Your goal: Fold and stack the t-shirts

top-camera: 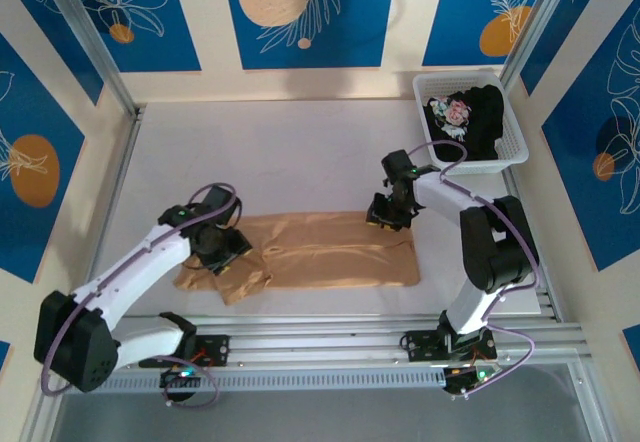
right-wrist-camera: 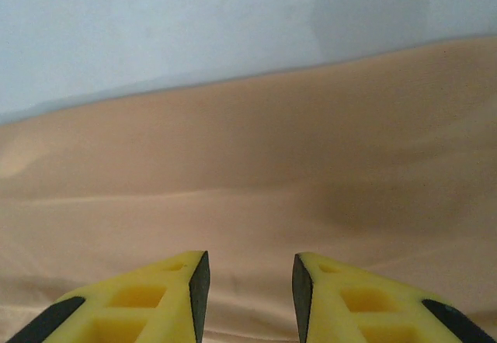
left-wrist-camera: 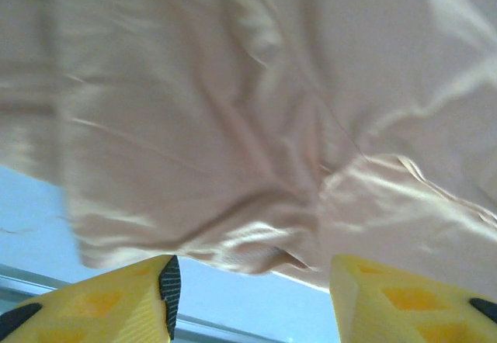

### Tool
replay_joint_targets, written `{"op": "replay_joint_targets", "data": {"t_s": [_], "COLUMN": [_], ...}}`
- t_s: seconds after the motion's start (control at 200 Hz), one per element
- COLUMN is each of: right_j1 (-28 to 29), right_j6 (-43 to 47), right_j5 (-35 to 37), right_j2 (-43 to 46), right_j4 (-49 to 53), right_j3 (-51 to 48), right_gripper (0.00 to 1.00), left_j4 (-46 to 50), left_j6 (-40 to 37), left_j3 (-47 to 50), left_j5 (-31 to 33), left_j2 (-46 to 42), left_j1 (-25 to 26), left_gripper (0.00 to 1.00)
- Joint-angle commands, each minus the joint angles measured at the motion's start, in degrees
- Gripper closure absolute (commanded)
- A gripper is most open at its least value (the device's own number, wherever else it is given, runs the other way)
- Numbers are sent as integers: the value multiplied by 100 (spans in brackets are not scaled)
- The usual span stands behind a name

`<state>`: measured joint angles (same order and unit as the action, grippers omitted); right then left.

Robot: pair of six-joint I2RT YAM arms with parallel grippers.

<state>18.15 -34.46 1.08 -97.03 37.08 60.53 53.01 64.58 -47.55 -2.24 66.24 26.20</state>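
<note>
A tan-orange t-shirt (top-camera: 320,250) lies spread across the table's near middle, its print out of sight and its left end bunched. My left gripper (top-camera: 226,252) hovers over that bunched end, open, with crumpled tan cloth (left-wrist-camera: 256,149) ahead of its yellow fingers (left-wrist-camera: 132,300) and nothing between them. My right gripper (top-camera: 386,219) stands open at the shirt's far right edge, smooth tan cloth (right-wrist-camera: 256,203) under its fingertips (right-wrist-camera: 194,289). The black t-shirt (top-camera: 470,117) with a pink-white print lies in the basket at the back right.
The white mesh basket (top-camera: 505,152) sits at the back right corner. An aluminium rail (top-camera: 400,327) runs along the near table edge. Bare grey table (top-camera: 280,152) lies beyond the shirt, bounded by frame posts and walls.
</note>
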Motion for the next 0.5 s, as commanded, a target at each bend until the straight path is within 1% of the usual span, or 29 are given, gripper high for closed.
{"op": "replay_joint_targets", "data": {"t_s": [0.0,0.13,0.25,0.375,0.495], "right_j1": [-103,-117,-103,-102,-105], "right_j6": [-89,-50,-52,-26,-7], "right_j5": [-103,-192,-247,-283,-290], "right_j2": [174,161,154,186,227], "right_j4": [80,45,45,54,71], "right_j3": [-102,-84,-43,-24,-41], "right_gripper": [63,63,63,63,63], "left_j4": [562,83,-597,-1267,-1589], "left_j6": [-590,-1225,-1691,-2066,-2370], "left_j3": [398,700,995,1216,1308], "left_j5": [259,273,247,325,571], "left_j2": [-203,-271,-102,137,339], "left_j1": [-499,-1112,-1455,-1566,-1577], "left_gripper": [48,48,47,49,55]}}
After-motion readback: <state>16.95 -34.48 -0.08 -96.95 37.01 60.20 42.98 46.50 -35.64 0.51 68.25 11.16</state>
